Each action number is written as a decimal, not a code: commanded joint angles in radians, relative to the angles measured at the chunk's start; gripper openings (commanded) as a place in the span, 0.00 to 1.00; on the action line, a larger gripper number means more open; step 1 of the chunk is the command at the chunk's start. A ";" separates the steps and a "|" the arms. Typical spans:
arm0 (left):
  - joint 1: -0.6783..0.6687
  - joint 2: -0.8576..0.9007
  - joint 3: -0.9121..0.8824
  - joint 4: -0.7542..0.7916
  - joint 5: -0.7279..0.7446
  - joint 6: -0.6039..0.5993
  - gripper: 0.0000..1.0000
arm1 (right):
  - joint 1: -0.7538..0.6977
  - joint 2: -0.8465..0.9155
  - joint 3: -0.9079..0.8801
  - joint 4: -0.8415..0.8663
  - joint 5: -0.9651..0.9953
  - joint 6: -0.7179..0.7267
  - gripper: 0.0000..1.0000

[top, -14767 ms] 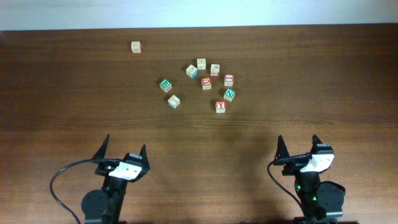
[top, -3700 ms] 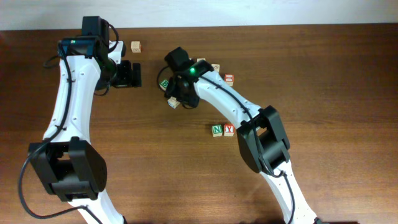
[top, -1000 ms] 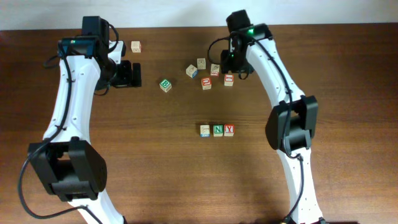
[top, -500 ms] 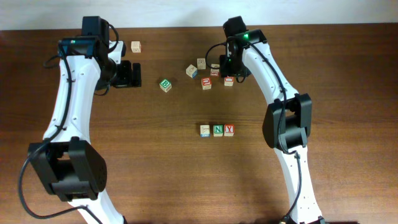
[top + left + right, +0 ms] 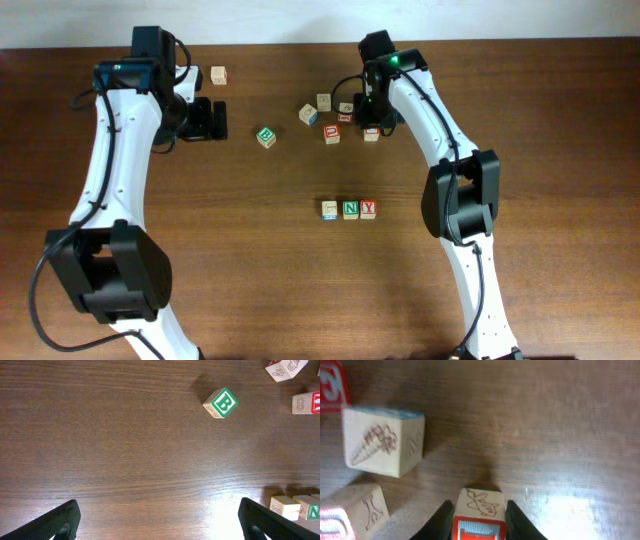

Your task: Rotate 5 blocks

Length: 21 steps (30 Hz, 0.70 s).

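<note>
Right gripper (image 5: 479, 507) lower, red-lettered block (image 5: 478, 532) between jaws.

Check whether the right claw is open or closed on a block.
Shut: the right claw has a finger against each side of the fish-picture block in its wrist view.

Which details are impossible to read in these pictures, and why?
- Right wrist view: the red letter on the fish block, gripped by the right gripper, is cut off by the bottom edge.
- Left wrist view: the N block is cut by the right edge.
- Overhead: the letter on the red-lettered block is too small.
</note>
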 commanded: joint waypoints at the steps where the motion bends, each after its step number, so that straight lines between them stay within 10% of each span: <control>1: 0.002 0.008 0.019 0.002 -0.008 -0.010 0.99 | 0.004 -0.008 0.005 -0.077 -0.026 0.043 0.25; 21: 0.002 0.008 0.019 0.002 -0.008 -0.010 0.99 | 0.029 -0.027 0.000 -0.476 -0.160 0.048 0.25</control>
